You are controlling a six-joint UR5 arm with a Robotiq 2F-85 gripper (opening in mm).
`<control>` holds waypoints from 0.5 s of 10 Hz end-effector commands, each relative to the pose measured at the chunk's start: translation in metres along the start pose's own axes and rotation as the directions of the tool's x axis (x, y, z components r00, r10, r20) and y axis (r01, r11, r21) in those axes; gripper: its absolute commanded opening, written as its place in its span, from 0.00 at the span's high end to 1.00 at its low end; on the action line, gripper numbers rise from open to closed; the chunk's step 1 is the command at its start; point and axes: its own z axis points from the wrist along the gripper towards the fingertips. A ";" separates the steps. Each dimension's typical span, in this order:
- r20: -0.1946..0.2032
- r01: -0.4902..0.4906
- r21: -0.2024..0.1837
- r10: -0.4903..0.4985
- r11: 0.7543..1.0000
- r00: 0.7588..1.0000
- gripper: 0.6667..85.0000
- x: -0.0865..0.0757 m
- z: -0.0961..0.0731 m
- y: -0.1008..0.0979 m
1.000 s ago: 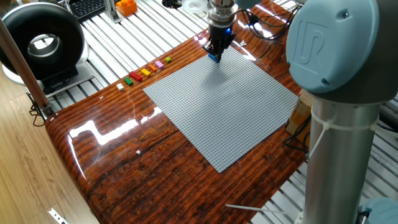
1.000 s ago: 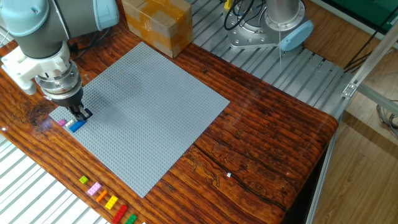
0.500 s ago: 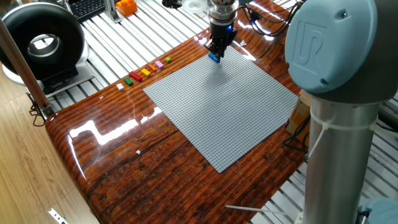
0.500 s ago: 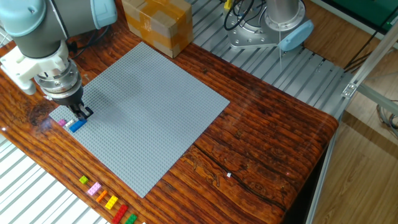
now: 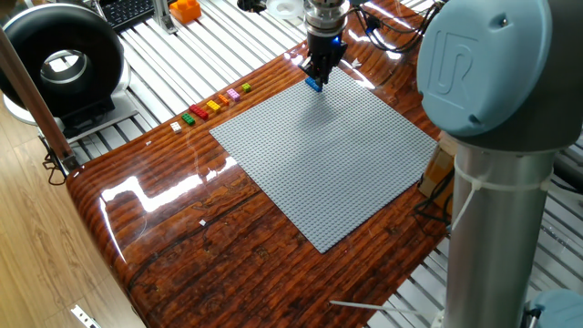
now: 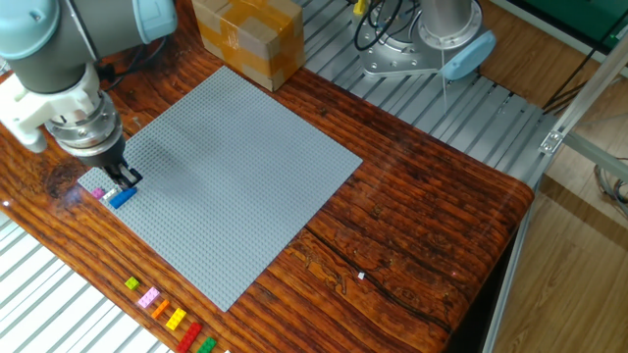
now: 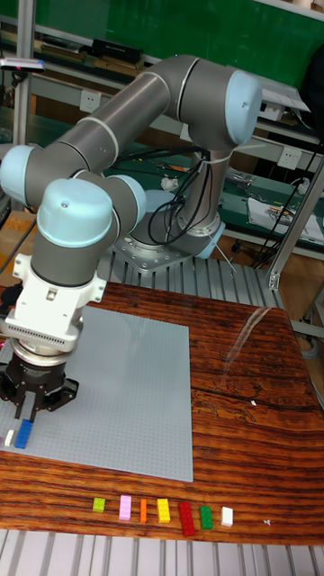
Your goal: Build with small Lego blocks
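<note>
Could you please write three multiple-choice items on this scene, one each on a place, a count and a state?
1. Where is the blue brick?
A. On the cardboard box
B. Near a corner of the grey baseplate
C. In the row of loose bricks

2. How many loose bricks lie in the row beside the baseplate in the tall view?
A. Three
B. Seven
C. Twelve

3. Where is the claw?
A. Directly over the blue brick
B. Holding the cardboard box
C. Over the row of loose bricks

Answers: 1 B, it sits by the baseplate's corner. 2 B, seven are countable. 3 A, its fingertips are right at the brick; its grip is unclear.
</note>
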 end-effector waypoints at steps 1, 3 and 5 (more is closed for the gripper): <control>0.004 -0.013 -0.022 0.013 1.000 1.000 0.71 -0.017 -0.011 0.018; 0.031 -0.009 -0.064 0.011 0.998 0.999 0.70 -0.036 -0.015 0.039; 0.037 -0.003 -0.039 0.005 0.999 0.999 0.69 -0.048 -0.020 0.051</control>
